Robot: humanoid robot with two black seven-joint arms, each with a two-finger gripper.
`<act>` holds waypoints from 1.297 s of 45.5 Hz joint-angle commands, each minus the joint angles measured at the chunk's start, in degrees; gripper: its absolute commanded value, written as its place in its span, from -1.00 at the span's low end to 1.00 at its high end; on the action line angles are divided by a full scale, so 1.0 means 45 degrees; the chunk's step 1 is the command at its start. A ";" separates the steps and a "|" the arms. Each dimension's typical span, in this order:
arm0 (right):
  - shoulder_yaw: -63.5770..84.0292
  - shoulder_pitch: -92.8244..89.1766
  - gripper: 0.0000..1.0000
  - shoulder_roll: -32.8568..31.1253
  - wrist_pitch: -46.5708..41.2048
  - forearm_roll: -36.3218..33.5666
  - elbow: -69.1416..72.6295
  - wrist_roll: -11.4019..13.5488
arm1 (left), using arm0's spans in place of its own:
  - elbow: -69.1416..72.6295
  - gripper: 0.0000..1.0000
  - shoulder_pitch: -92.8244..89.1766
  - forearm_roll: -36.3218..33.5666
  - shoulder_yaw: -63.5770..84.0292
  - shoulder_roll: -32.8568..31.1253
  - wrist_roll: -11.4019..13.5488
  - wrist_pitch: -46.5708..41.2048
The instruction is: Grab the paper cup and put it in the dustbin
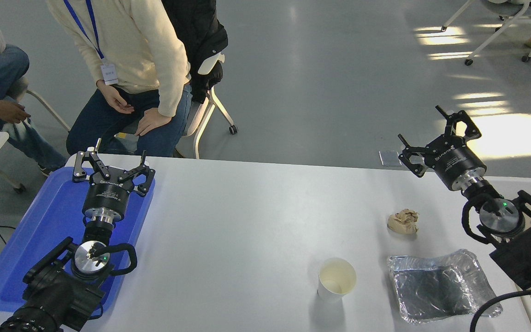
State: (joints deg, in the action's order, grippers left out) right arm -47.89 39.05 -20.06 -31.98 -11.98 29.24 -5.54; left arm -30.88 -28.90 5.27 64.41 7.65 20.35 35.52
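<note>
Office or lab: rolling chairs (203, 99), grey floor (330, 69), white table (247, 216)

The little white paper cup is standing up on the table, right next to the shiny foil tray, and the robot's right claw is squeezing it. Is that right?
Not quite. The head view shows the black right gripper open and empty, far back at the table's far edge. The small white paper cup does stand upright beside the crinkled silver foil tray, untouched.

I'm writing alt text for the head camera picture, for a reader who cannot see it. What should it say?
A white paper cup stands upright on a white table, between a foil tray and a blue tray. The open right gripper hangs far beyond it; the open left gripper is over the blue tray.
</note>
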 commanded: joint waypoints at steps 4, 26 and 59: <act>0.0662 0.0013 1.00 -0.0562 -0.0004 0.0183 0.0826 -0.0058 | 0.0006 1.00 0.0015 0.0001 0.0002 0.0000 0.0009 -0.0002; 0.0819 -0.0007 1.00 -0.0953 0.0016 0.0651 0.1061 -0.0059 | -0.0013 1.00 0.0015 0.0001 0.0002 0.0019 0.0009 -0.0002; 1.1207 0.5109 1.00 -0.3199 -0.0004 0.0436 0.1647 -0.0156 | -0.0013 1.00 0.0015 0.0001 -0.0017 0.0020 0.0009 -0.0002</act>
State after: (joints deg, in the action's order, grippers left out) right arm -14.10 53.35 -32.47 -31.89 -10.00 36.29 -6.20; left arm -30.88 -28.85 5.27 64.34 7.71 20.39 35.49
